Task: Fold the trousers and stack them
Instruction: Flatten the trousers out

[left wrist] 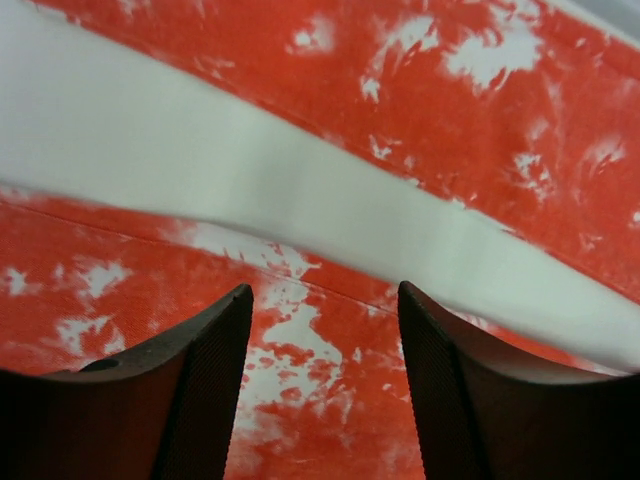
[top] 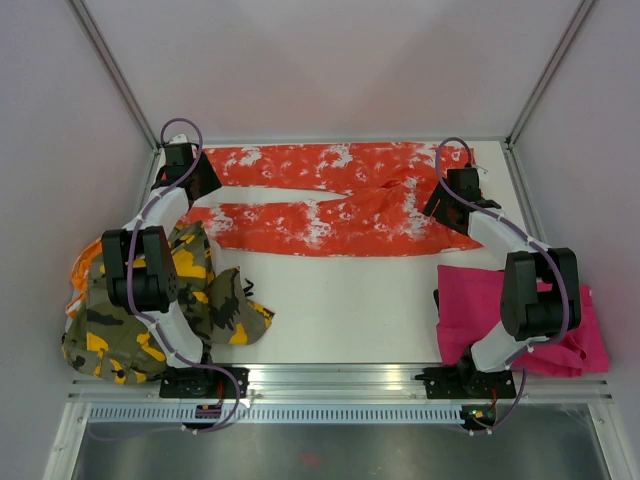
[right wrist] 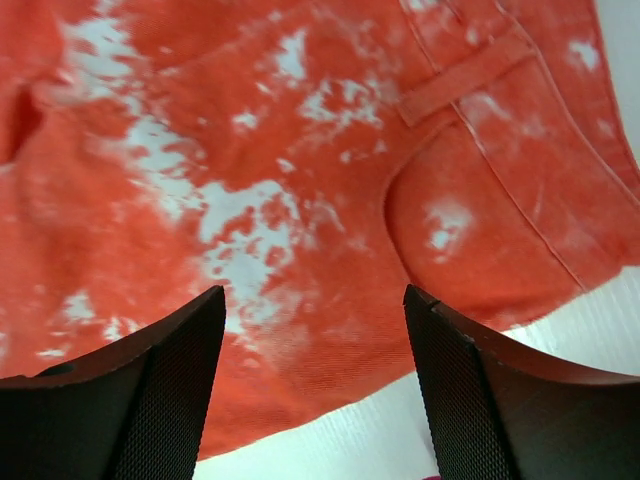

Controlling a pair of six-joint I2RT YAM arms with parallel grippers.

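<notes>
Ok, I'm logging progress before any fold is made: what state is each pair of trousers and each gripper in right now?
orange-red trousers: unfolded, spread flat, legs apart, waist at the right arm's side.
camouflage trousers: unfolded, in a crumpled heap at the near left.
pink trousers: bunched at the near right, partly hidden by the right arm; cannot tell if folded.
left gripper: open, empty, over the legs.
right gripper: open, empty, over the waist end.

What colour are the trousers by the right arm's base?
Plain magenta pink trousers, best seen from the top view.
</notes>
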